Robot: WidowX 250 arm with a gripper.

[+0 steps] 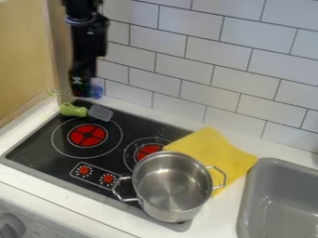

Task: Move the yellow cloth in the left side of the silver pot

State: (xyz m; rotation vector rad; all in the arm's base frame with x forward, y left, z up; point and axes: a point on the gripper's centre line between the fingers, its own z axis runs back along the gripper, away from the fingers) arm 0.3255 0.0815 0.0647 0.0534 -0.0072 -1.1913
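Observation:
The black gripper point(86, 86) hangs at the upper left, above the back left corner of the stove and well away from the cloth. A yellow cloth point(212, 149) lies flat behind and to the right of the pot, partly over the stove's right edge and partly on the white counter. The silver pot point(171, 186) stands upright at the stove's front right, open at the top, with a handle on each side. Its body hides the cloth's near part.
A spatula with a green handle point(73, 110) lies at the stove's back left, just below the gripper. The black stove point(46, 144) has red burner discs. A grey sink point(282, 200) is at the right, and a tiled wall point(186, 65) rises behind.

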